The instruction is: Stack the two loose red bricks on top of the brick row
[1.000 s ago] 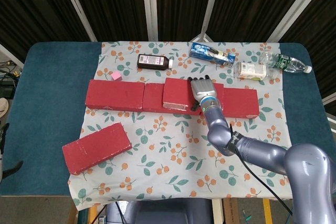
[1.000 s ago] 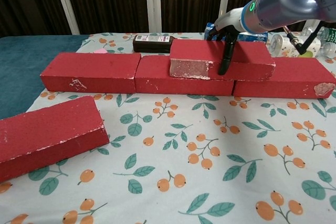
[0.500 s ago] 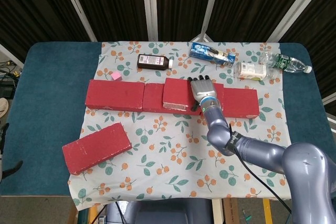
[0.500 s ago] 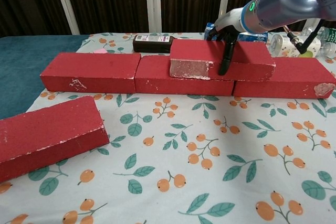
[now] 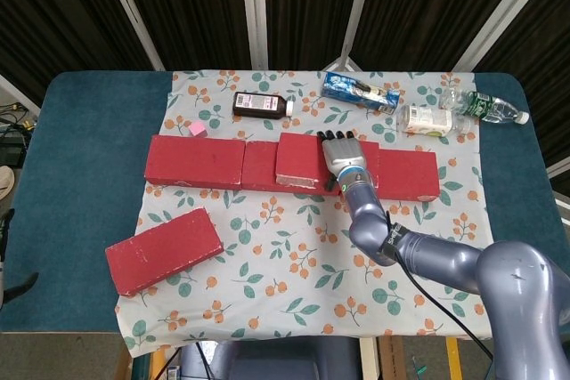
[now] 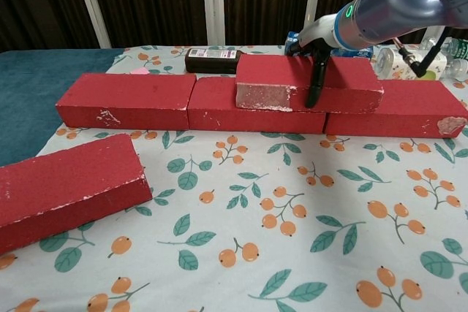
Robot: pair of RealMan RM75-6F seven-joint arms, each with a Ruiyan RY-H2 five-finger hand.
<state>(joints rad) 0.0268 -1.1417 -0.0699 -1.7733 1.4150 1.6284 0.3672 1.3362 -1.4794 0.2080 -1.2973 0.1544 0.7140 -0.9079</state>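
Observation:
Three red bricks lie end to end as the brick row (image 5: 196, 162) (image 6: 124, 96) across the floral cloth. A further red brick (image 5: 298, 157) (image 6: 272, 72) lies on top of the row, over its middle and right bricks. My right hand (image 5: 341, 156) (image 6: 316, 47) grips this top brick, with fingers over its top and the thumb (image 6: 315, 85) down its front face. The other loose red brick (image 5: 165, 250) (image 6: 66, 188) lies flat on the cloth at the front left, apart from the row. My left hand is at the left edge of the head view.
Behind the row lie a brown bottle (image 5: 263, 105) (image 6: 213, 60), a blue packet (image 5: 360, 92), a white bottle (image 5: 429, 119) and a clear water bottle (image 5: 485, 107). A small pink cube (image 5: 197, 130) sits by the row's left end. Teal table (image 5: 80, 157) surrounds the cloth.
My right hand has stayed almost still on the top brick. The bricks have not moved.

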